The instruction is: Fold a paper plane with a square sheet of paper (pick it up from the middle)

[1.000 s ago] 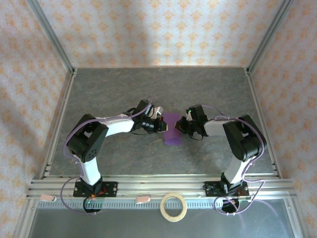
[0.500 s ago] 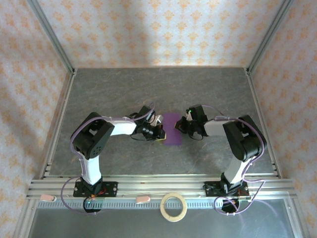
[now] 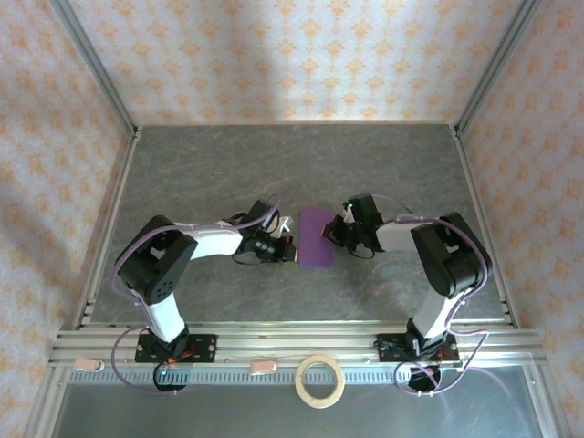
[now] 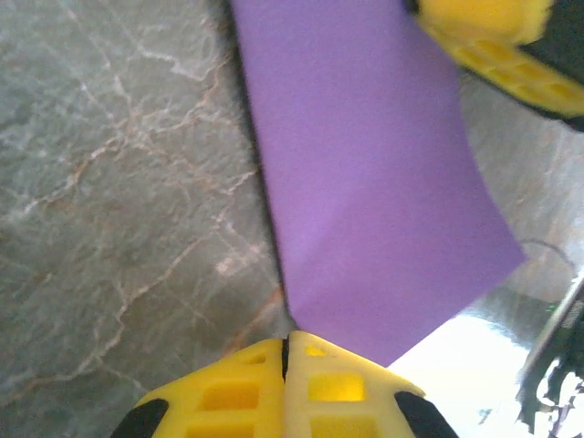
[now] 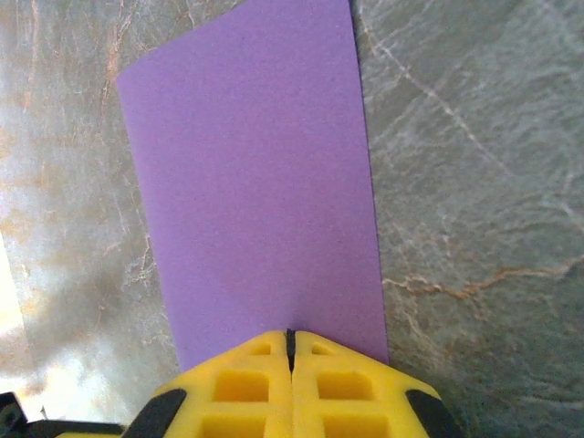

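The purple sheet of paper (image 3: 317, 239) lies on the grey table as a narrow rectangle, long side running away from the arms. My left gripper (image 3: 290, 249) is shut, its yellow tips (image 4: 286, 345) at the paper's near left corner (image 4: 365, 164). My right gripper (image 3: 335, 230) is shut too, its tips (image 5: 291, 336) resting on the paper's right edge (image 5: 255, 201), about midway along. The right gripper's yellow fingers (image 4: 493, 36) show across the paper in the left wrist view. The left pair of jaws most likely has paper between them.
A tan tape ring (image 3: 300, 381) lies on the near metal shelf, in front of the aluminium rail (image 3: 292, 345). Patterned walls and metal frame posts close in the table (image 3: 274, 164) on three sides.
My left gripper has moved lower and toward the near side of the table. The paper's near end, raised and shadowed a second ago, still curls up a little at its right corner. The right gripper has stayed put.
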